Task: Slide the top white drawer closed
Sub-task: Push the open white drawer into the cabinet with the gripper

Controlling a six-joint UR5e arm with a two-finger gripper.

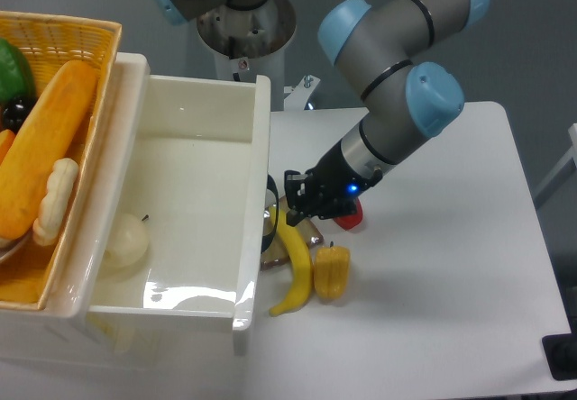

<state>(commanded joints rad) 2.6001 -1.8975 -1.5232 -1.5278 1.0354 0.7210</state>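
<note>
The top white drawer (180, 202) stands pulled far out toward the right, a deep glossy cream tray with a pale round item inside. Its black curved handle (270, 213) shows on the front panel's right face. My gripper (302, 204) hovers just right of that handle, above the banana's upper end. The black fingers point left toward the drawer front; they are shut.
A banana (294, 265), a yellow pepper (331, 271), a brown slice (306, 231) and a red pepper (350, 216) lie on the white table (433, 265) beside the drawer front. A yellow wicker basket (54, 139) of food sits on top at left.
</note>
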